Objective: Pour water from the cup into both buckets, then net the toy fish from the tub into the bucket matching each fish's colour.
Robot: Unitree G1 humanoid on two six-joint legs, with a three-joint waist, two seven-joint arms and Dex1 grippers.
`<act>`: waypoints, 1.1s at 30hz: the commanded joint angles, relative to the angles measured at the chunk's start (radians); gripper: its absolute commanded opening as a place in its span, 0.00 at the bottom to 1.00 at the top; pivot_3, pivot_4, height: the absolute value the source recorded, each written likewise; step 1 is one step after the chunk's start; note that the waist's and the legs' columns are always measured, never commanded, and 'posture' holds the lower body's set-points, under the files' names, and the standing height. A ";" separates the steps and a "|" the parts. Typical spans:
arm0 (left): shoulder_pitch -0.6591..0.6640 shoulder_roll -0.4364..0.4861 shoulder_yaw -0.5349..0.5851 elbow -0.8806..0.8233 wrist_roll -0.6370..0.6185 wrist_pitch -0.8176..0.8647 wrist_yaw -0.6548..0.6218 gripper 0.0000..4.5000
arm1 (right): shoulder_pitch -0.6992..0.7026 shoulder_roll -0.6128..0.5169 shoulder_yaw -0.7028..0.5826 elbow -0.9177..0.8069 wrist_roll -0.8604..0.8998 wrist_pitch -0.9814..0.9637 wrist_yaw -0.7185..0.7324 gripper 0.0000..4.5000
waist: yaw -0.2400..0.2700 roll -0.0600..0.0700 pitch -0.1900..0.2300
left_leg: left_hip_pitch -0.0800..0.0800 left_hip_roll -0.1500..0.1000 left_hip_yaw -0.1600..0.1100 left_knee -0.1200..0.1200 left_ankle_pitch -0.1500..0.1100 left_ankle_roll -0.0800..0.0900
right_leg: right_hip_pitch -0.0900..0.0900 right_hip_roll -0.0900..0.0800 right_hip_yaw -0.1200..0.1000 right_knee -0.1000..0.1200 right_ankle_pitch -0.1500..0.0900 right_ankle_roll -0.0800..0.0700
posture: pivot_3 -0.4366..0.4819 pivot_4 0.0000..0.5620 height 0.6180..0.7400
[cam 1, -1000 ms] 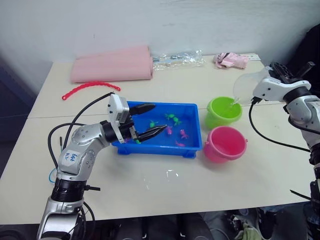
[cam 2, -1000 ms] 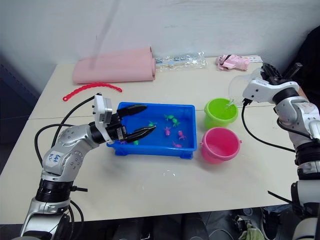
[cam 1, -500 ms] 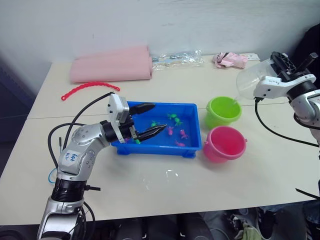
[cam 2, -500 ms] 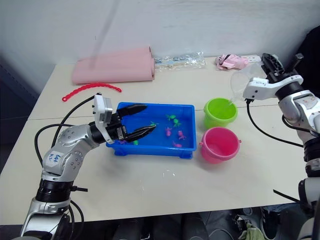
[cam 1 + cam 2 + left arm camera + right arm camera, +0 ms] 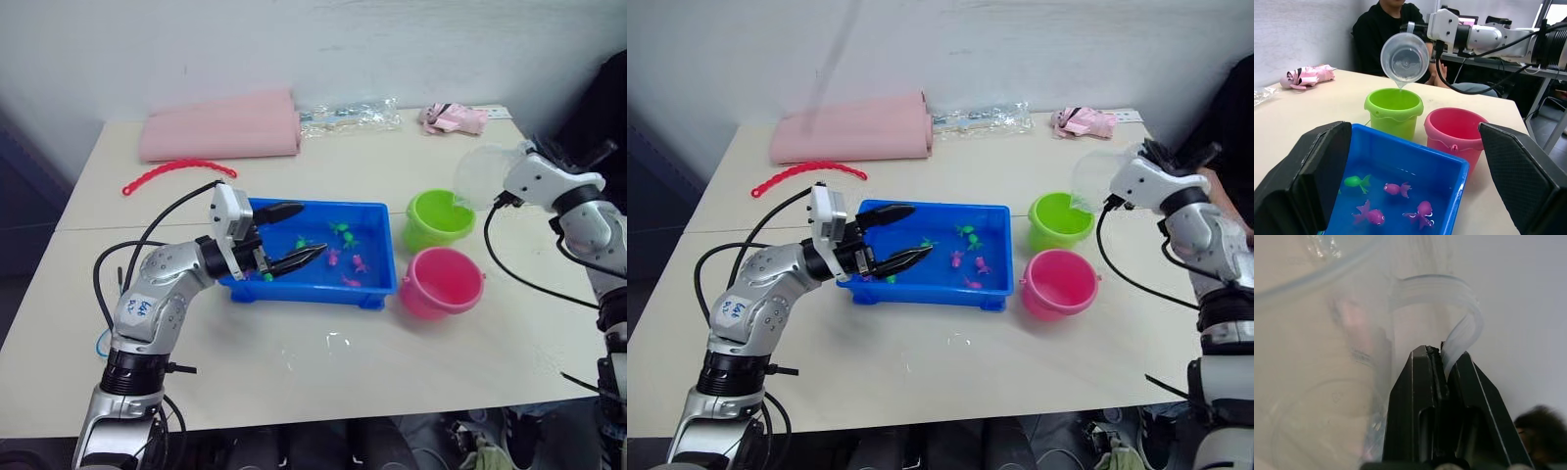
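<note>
A shallow rectangular bright blue plastic tub (image 5: 315, 253) is taken as the landmark on the pale table (image 5: 294, 372). Several tiny plastic toy fish (image 5: 339, 231), some green and some pink, are seen lying inside it, gathered toward the end nearer the buckets.

Just off the tub's right end, a lime green round plastic bucket (image 5: 437, 218) is placed at the far corner and a pink round plastic bucket (image 5: 443, 281) at the near corner; the two pails are set just beside each other.

A clear, colourless plastic measuring cup (image 5: 481, 177) is held in the air to the right of the tub, tilted with its spout over the green bucket's rim. In the left wrist view a thin stream is seen falling from the cup's spout into the green bucket. The right gripper (image 5: 1442, 352) is clamped on the cup's handle, with its two black fingers pressed together around the clear strap.

The left gripper (image 5: 291, 235) is held over the tub's left end, its two black fingers spread apart with nothing between them.

Beyond the tub, toward the wall, a rolled pink mat (image 5: 220, 127) is laid, with a red beaded curved strip (image 5: 176, 174) between it and the tub. A clear plastic wrapper (image 5: 351, 115) and a small folded pink umbrella (image 5: 452, 117) are laid along the same far edge. A person in dark clothing (image 5: 1388, 24) is seated beyond the table, behind the cup.
</note>
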 commanded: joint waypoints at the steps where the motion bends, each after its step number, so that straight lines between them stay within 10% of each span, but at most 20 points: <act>1: -0.003 0.012 0.022 -0.021 -0.011 -0.021 -0.018 1.00 | 0.004 0.019 -0.158 -0.047 0.232 0.103 0.128 0.01 | 0.000 0.000 0.000 | 0.000 0.000 0.000 0.000 0.000 0.000 | 0.000 0.000 0.000 0.000 0.000 0.000 | 0.48 0.27 1.00; 9: -0.016 0.043 0.045 -0.075 -0.109 0.020 -0.122 1.00 | 0.058 0.098 -0.465 -0.070 0.637 0.515 0.286 0.01 | 0.000 0.000 0.000 | 0.000 0.001 -0.001 0.000 0.000 0.000 | 0.000 0.001 0.000 0.001 0.000 0.000 | 0.48 0.27 1.00; 31: 0.032 0.131 0.039 -0.195 -0.180 0.118 -0.174 1.00 | 0.167 0.244 -0.547 0.279 0.681 0.266 0.256 0.01 | -0.003 0.001 0.000 | 0.001 0.001 0.000 0.000 0.000 0.000 | 0.000 0.003 0.004 0.000 0.000 0.000 | 0.48 0.27 1.00; 33: 0.038 0.137 0.041 -0.198 -0.179 0.118 -0.174 1.00 | 0.199 0.236 -0.541 0.253 0.675 0.274 0.270 0.18 | -0.001 0.001 0.000 | 0.001 0.001 0.000 0.000 0.000 0.000 | 0.000 0.003 0.004 0.001 0.000 0.000 | 0.48 0.27 1.00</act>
